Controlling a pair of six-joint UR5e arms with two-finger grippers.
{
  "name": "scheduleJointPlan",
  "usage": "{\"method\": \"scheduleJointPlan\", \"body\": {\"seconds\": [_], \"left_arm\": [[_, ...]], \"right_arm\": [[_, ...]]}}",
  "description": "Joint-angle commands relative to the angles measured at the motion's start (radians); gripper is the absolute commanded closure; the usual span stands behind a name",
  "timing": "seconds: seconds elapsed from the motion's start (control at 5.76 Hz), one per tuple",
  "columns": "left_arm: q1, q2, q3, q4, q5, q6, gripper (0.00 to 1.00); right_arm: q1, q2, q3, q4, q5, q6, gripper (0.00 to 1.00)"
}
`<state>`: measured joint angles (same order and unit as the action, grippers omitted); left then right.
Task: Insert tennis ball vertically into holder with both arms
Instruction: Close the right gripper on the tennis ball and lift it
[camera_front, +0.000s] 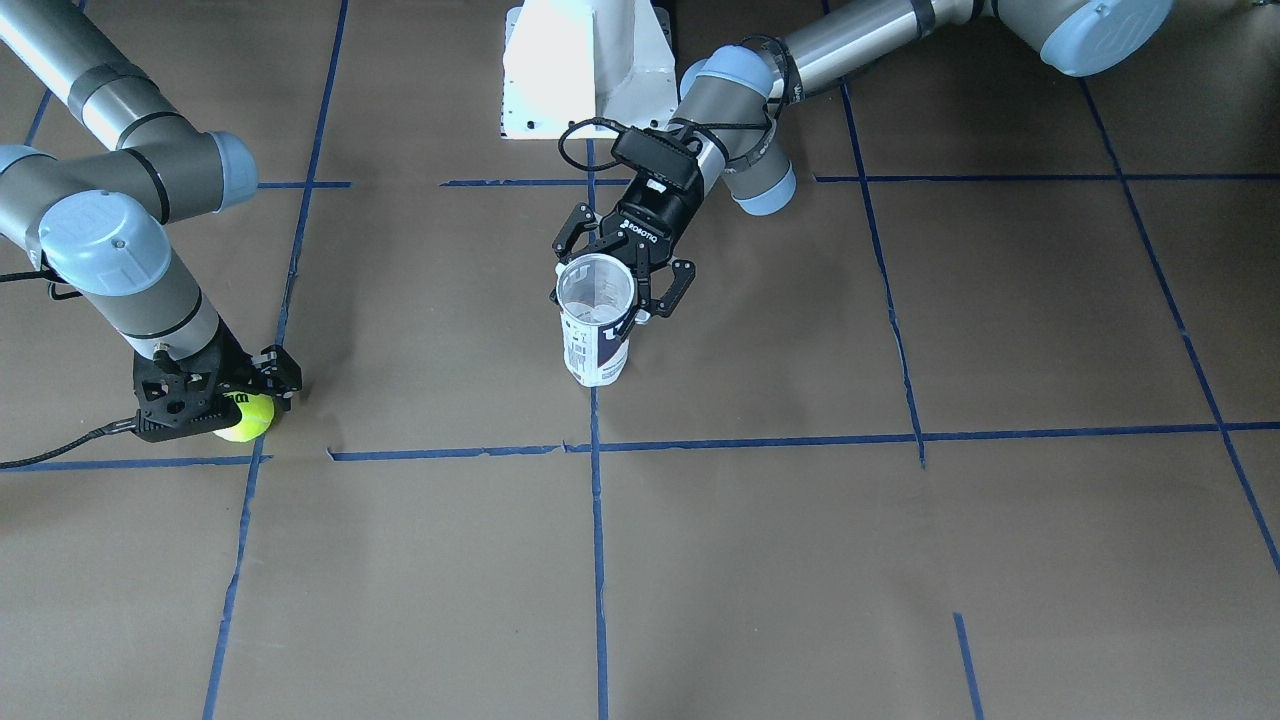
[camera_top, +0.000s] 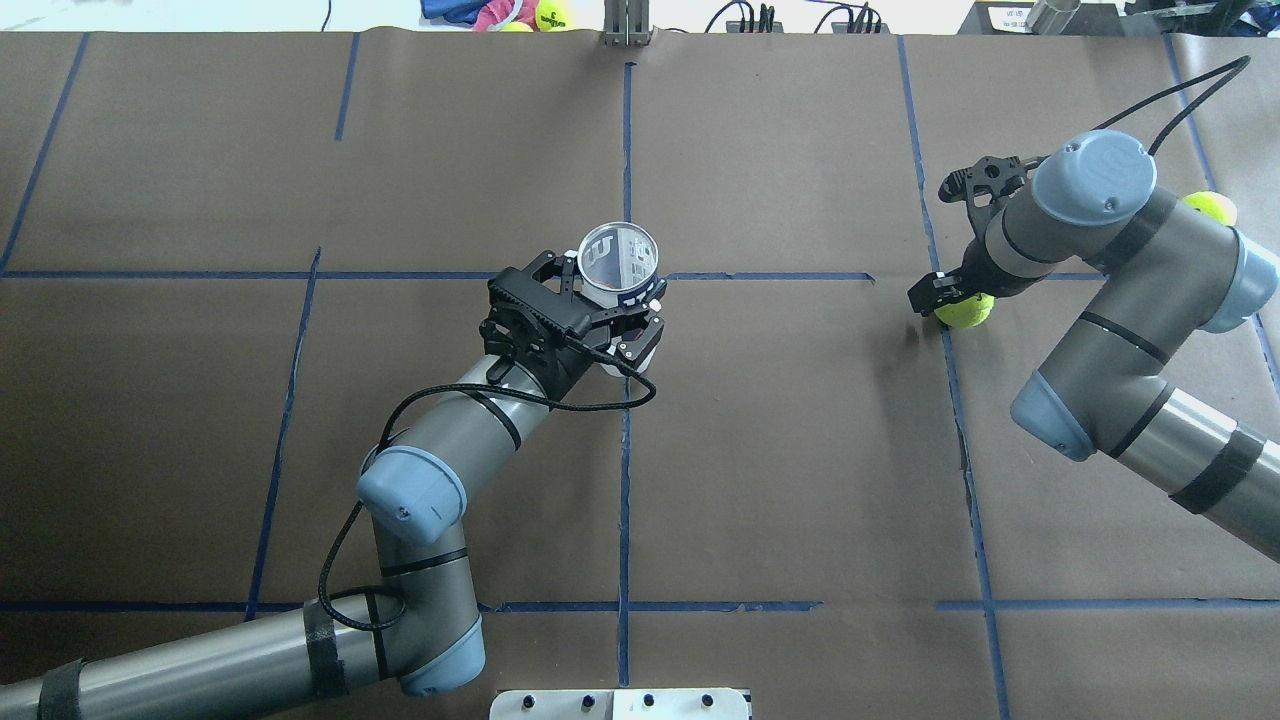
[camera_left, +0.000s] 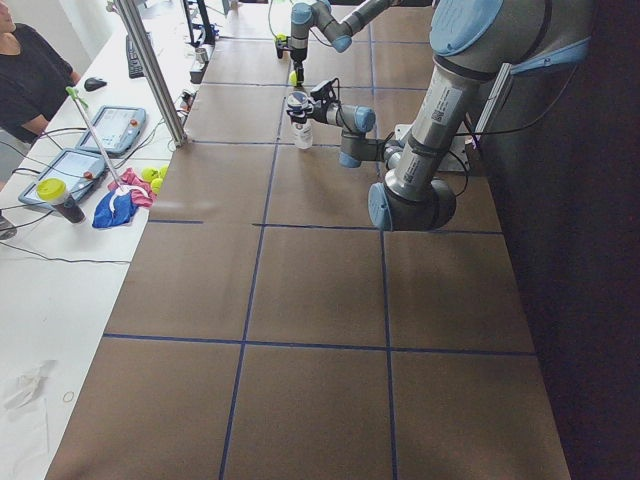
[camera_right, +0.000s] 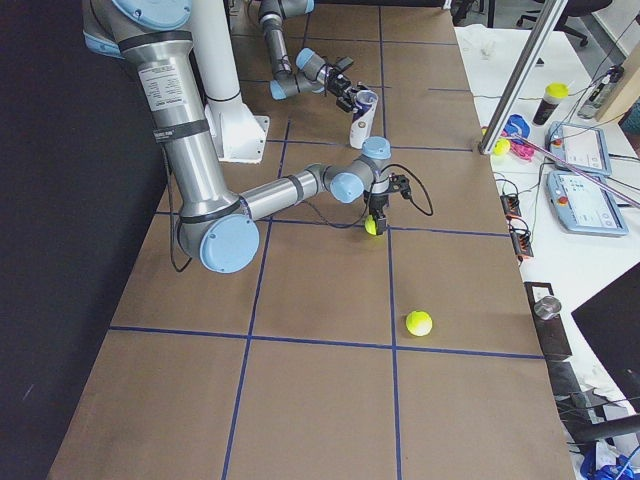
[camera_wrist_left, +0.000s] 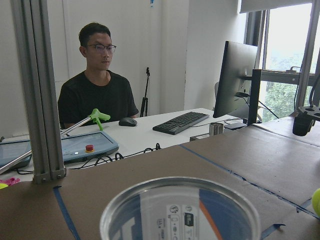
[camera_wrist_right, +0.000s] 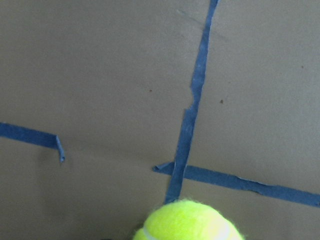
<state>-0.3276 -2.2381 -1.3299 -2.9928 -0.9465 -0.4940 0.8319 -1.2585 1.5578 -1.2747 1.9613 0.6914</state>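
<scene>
Brown-papered desk (camera_front: 760, 560), taped in blue. My left pincer (camera_front: 620, 300) clamps the tennis-ball can (camera_front: 595, 350) upright at mid-desk. My right pincer (camera_front: 240, 400) straddles the tennis ball (camera_front: 248, 417), well apart. I reckon an off-centre approach could catch the snug rim and tip the can.

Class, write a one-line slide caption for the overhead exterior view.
Left gripper holds the holder upright mid-table; right gripper straddles the tennis ball.

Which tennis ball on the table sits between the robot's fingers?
The tennis ball by the blue tape crossing, between the fingers of the right gripper. The loose ball lies apart, touched by nothing.
</scene>
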Motion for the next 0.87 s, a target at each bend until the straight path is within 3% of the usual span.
{"method": "scheduleJointPlan", "body": {"seconds": [0.0, 0.35, 0.52, 0.69], "left_arm": [[0.002, -0.002, 0.0, 0.0, 0.0, 0.0, 0.17], [0.002, 0.0, 0.002, 0.0, 0.0, 0.0, 0.17], [0.004, 0.0, 0.002, 0.0, 0.0, 0.0, 0.17], [0.015, 0.0, 0.002, 0.0, 0.0, 0.0, 0.17]], "right_arm": [[0.003, 0.002, -0.002, 0.0, -0.006, 0.0, 0.34], [0.006, 0.005, 0.03, 0.0, -0.006, 0.011, 0.82], [0.033, 0.036, 0.121, -0.018, 0.019, 0.046, 0.9], [0.03, 0.086, 0.152, -0.012, 0.054, 0.195, 0.93]]}}
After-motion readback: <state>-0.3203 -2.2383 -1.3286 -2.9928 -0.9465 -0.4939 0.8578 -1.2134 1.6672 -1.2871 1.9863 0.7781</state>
